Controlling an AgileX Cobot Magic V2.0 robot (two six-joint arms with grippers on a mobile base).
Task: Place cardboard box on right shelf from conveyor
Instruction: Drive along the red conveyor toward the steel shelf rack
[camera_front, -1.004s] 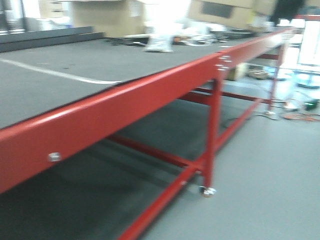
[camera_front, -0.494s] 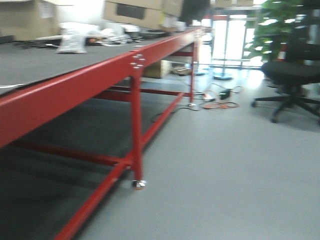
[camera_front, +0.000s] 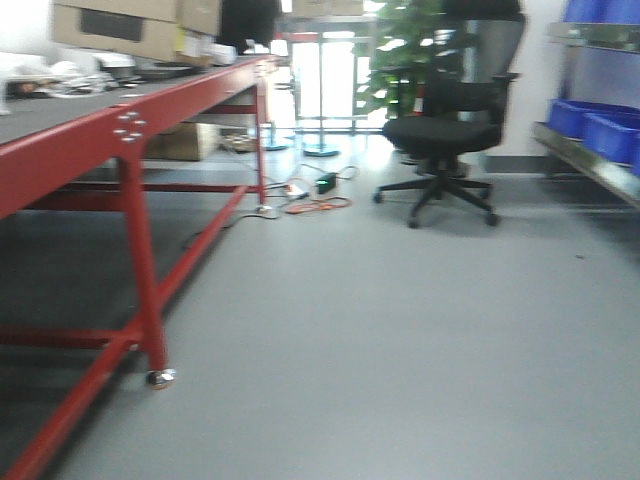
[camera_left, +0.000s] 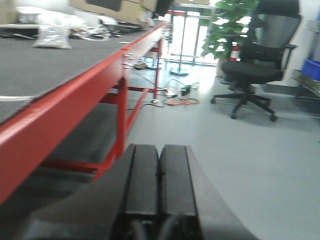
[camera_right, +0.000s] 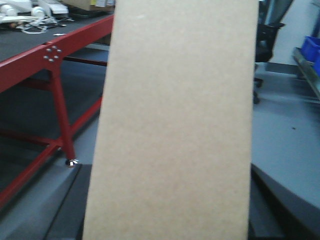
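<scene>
The plain tan cardboard box (camera_right: 175, 125) fills the middle of the right wrist view, standing upright between the dark fingers of my right gripper (camera_right: 167, 172), which is shut on its two sides. My left gripper (camera_left: 160, 147) is shut with its pads pressed together and nothing between them. It hangs over the grey floor beside the conveyor (camera_left: 45, 60). The conveyor's red edge (camera_front: 70, 145) runs along the left of the front view. The right shelf (camera_front: 590, 165), shiny steel, shows at the far right edge.
A black office chair (camera_front: 445, 130) stands on the floor ahead, right of centre. Cables and a small green device (camera_front: 312, 192) lie near the conveyor's far leg. Blue bins (camera_front: 600, 125) sit on the shelf. Brown boxes (camera_front: 130, 25) and clutter rest on the belt. A red leg with a caster (camera_front: 160, 377) stands near left.
The front view has swung to the right: the conveyor slid from the frame's centre to its left edge, and the chair, plant and steel shelf came into view.
</scene>
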